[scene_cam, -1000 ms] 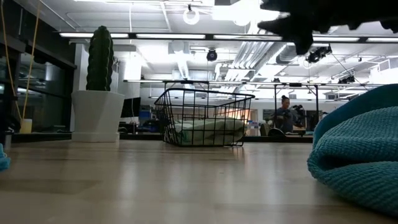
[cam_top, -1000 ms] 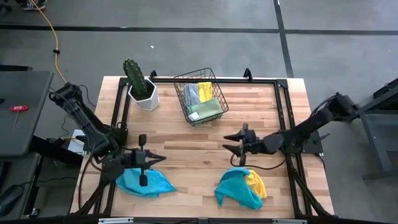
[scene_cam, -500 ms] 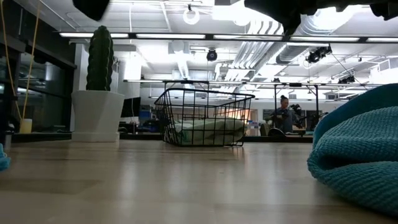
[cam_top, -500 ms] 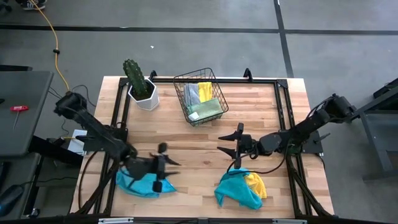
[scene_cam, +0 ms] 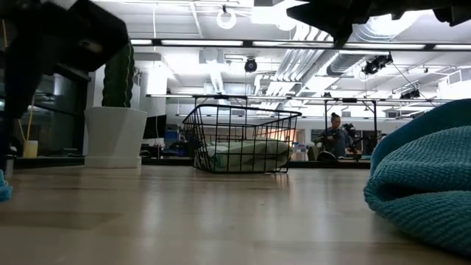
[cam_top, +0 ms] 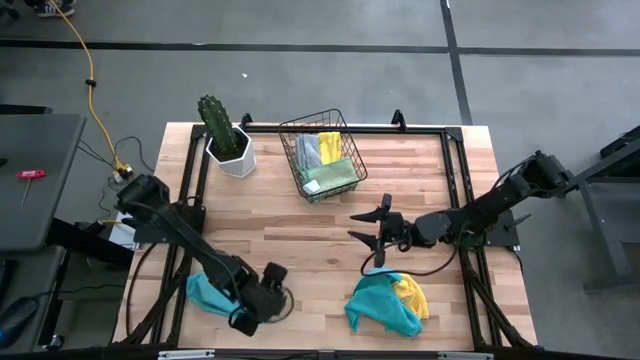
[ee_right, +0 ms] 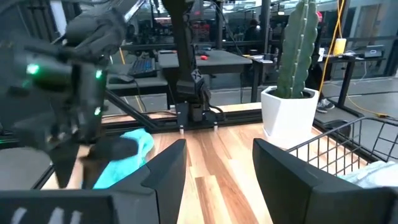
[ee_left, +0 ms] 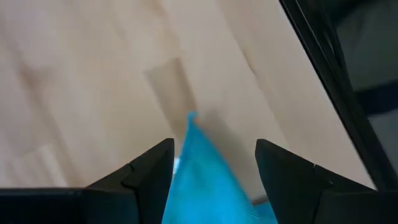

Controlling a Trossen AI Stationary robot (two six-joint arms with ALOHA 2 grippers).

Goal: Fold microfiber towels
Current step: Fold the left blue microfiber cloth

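Note:
A teal-blue towel (cam_top: 205,292) lies crumpled on the table at the near left. My left gripper (cam_top: 262,300) points down over the towel's right-hand corner (ee_left: 196,158). It is open, with a finger on either side of that corner. A teal towel (cam_top: 375,305) lies crumpled over a yellow one (cam_top: 412,295) at the near middle; in the low view the teal towel (scene_cam: 427,184) fills the right side. My right gripper (cam_top: 368,232) hangs level and open above the table, just beyond that pile, with nothing between its fingers (ee_right: 211,174).
A black wire basket (cam_top: 322,155) holding yellow, grey and light green towels stands at the far middle. A cactus in a white pot (cam_top: 225,135) stands at the far left. A black frame (cam_top: 455,180) runs along the table's edges. Bare wood lies between the two arms.
My left gripper has swung from above the teal-blue towel toward the table's right and near edges, sunk, and tipped from near level to pointing steeply down at the towel's right corner. My right gripper has edged slightly toward the table's left.

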